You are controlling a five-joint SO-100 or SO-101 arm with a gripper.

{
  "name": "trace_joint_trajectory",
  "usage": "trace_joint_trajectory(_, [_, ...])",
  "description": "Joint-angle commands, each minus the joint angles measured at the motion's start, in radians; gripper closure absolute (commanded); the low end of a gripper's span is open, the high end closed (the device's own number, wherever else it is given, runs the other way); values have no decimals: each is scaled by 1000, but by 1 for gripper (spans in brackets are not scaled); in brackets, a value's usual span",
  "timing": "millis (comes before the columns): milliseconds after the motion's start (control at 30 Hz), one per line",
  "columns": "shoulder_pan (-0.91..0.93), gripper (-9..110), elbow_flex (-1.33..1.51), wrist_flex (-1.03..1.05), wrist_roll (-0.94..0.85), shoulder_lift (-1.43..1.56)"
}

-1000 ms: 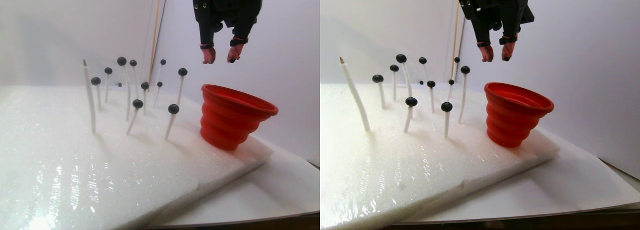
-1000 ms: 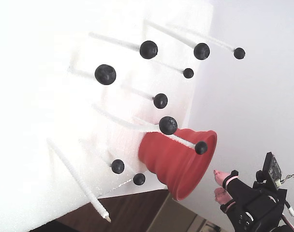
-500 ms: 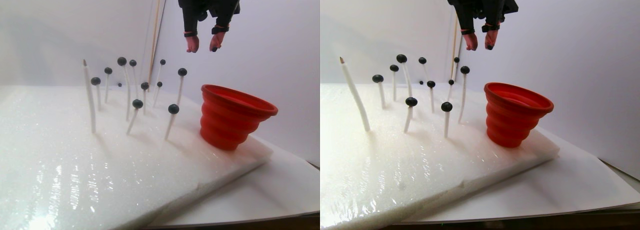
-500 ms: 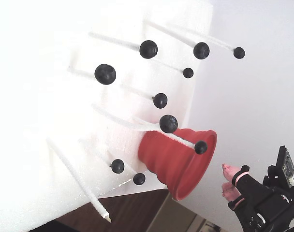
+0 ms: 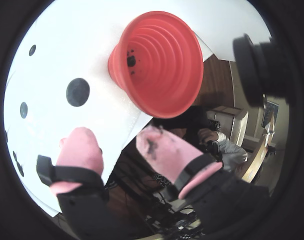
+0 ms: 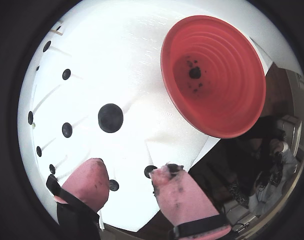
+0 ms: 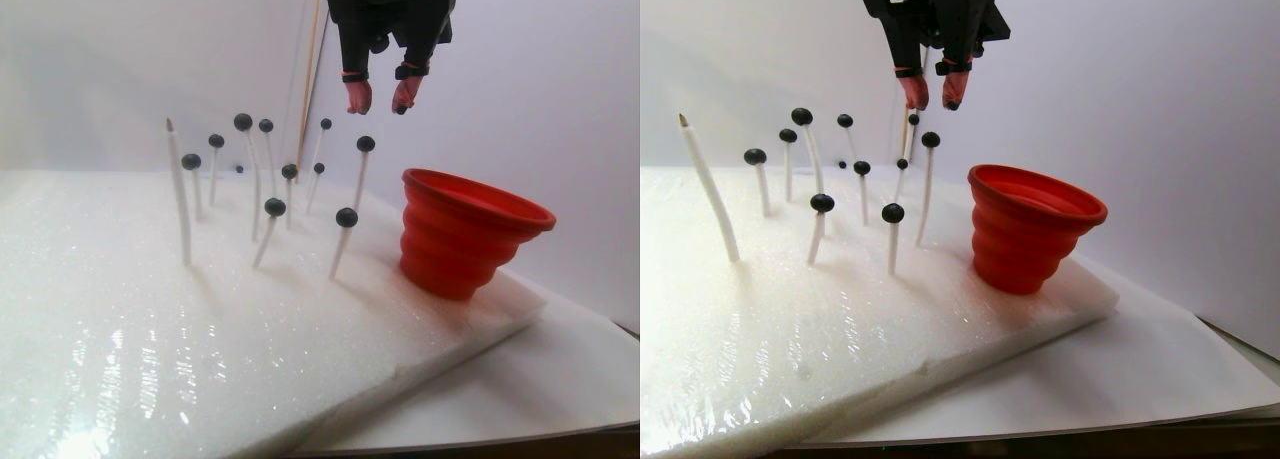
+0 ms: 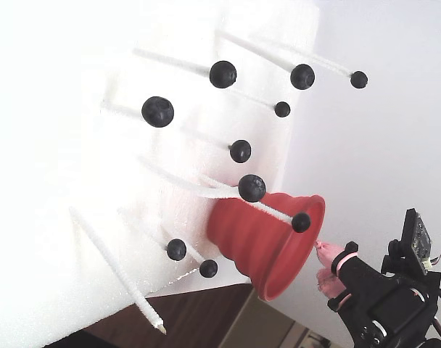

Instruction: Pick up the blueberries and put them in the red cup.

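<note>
Black plastic two-finger gripper (image 7: pixel 379 103) with soft pink, dark-smudged fingertip covers (image 5: pixel 164 150) strapped on by black bands, small screws on the black housing above.

Your gripper (image 7: pixel 381 103) hangs high in the air, pointing straight down from the black wrist. Its two pink-tipped fingers (image 5: pixel 164 150) stand slightly apart with nothing between them; dark smudges mark one tip.
</note>
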Motion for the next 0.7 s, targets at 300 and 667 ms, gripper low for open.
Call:
trace_joint_trajectory(300, [-11,83,-34,-52,-11,-6])
trace_joint_trajectory(667, [-9,83,-51,-106,-28,-84])
